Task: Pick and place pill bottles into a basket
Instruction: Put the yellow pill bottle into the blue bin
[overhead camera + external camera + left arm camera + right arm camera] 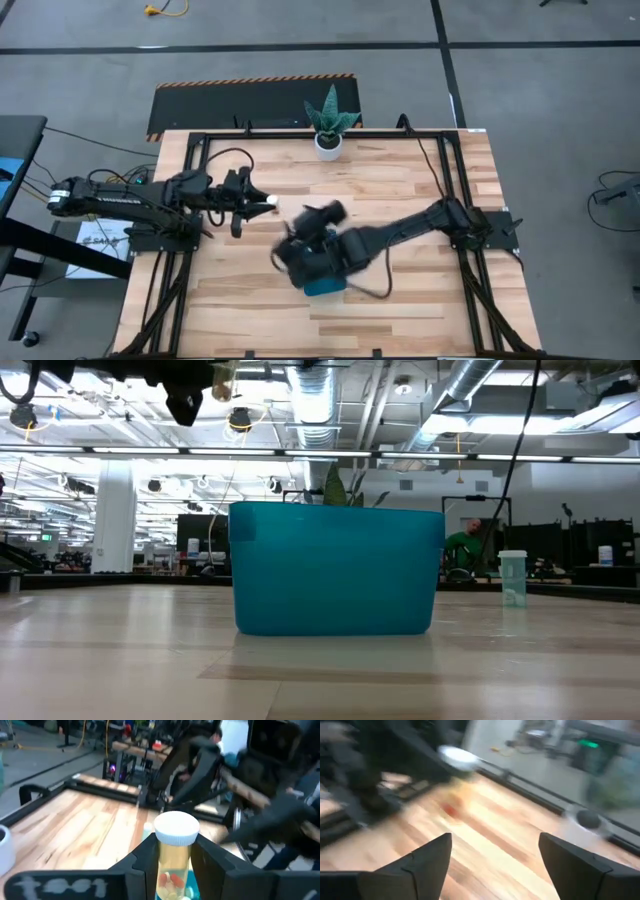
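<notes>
My left gripper (pixel 258 203) reaches in from the table's left and is shut on a pill bottle (pixel 175 855) with a clear yellowish body, pills inside and a white cap (pixel 271 201). The teal basket (pixel 325 287) stands on the table near the middle, mostly hidden under my right arm in the high view; the low view shows its whole side (pixel 335 570). My right gripper (pixel 492 855) is open and empty above the table by the basket, facing the held bottle (pixel 457 756). Another pale-green bottle (pixel 513 578) stands upright on the table beyond the basket. My left gripper pinches the bottle's body just below the cap (pixel 175 851) between its two fingers (pixel 145 860). The fingers come level from the table's left and cross the upright bottle. The cap points up above the fingertips. The bottle is lifted clear of the table.
A small white pot with a green plant (pixel 329 125) stands at the table's far edge. Black frame rails (pixel 200 140) run along the table's sides. Bare wood lies at the near left (pixel 220 300) and near right (pixel 430 300).
</notes>
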Tool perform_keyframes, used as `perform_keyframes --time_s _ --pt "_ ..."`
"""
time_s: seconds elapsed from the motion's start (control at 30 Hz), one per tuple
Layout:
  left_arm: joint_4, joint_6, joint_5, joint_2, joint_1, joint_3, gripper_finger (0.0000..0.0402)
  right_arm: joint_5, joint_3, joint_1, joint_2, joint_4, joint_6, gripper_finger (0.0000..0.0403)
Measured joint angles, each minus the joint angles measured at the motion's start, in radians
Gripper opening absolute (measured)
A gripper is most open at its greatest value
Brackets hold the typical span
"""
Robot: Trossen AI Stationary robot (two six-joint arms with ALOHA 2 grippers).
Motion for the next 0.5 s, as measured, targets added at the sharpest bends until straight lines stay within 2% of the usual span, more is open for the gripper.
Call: perform_keyframes --time_s 0.13,0.17,0.27,0.33,0.4,0.5 --pt "-0.049 0.024 0.026 0.002 -0.02 0.0 0.0085 0.119 0.064 0.093 0.002 -0.536 0.528 0.0302" --pt "-0.047 0.029 0.029 0.008 -0.032 0.0 0.0085 0.117 0.07 0.112 -0.003 -0.574 0.624 0.0303" --pt "-0.042 0.03 0.027 0.039 -0.078 0.0 0.0085 0.047 0.019 0.134 -0.061 -0.503 0.504 0.0302" --pt "-0.004 0.028 0.01 0.084 -0.117 0.003 0.0085 0.012 0.023 0.12 -0.078 -0.533 0.523 0.0302" --pt "0.03 0.025 -0.006 0.139 -0.158 -0.002 0.0085 0.038 0.018 0.118 -0.093 -0.562 0.576 0.0302" --pt "0.171 0.002 -0.065 0.232 -0.215 0.001 0.0085 0.075 0.02 0.119 -0.119 -0.562 0.509 0.0302"
